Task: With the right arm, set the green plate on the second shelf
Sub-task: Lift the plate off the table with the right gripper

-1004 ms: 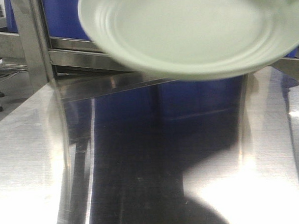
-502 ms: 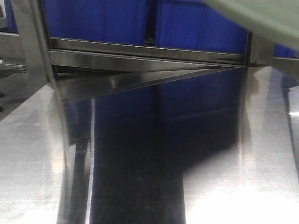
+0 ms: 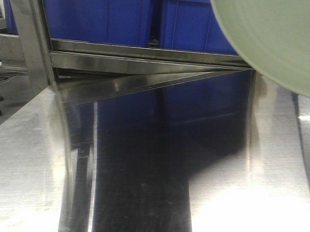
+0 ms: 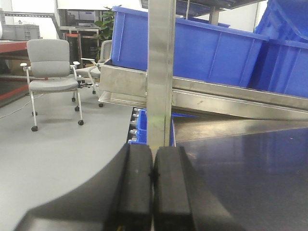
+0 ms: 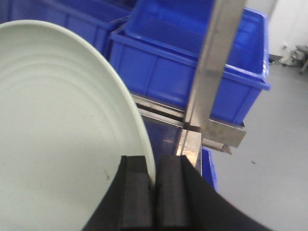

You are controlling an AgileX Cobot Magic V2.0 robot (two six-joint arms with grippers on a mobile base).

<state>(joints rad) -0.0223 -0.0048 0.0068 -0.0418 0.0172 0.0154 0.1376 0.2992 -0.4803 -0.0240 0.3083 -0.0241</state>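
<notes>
The green plate point(image 3: 274, 35) is pale sage and round, held up in the air at the top right of the front view, partly cut off by the frame. In the right wrist view it point(image 5: 57, 125) fills the left half, standing on edge. My right gripper point(image 5: 155, 185) is shut on the plate's rim, one finger on each face. My left gripper point(image 4: 153, 175) is shut and empty, low beside the steel rack post point(image 4: 160, 72). The right gripper itself does not show in the front view.
A steel rack shelf point(image 3: 143, 58) crosses the back, carrying blue plastic bins point(image 3: 121, 20). A steel upright point(image 5: 211, 72) stands just right of the plate. The shiny steel table point(image 3: 147, 172) lies below. Office chairs point(image 4: 50, 77) stand on the floor to the left.
The plate has swung from the top centre of the front view to the upper right, dipping lower again after nearly leaving the frame. The blue bins behind are now uncovered.
</notes>
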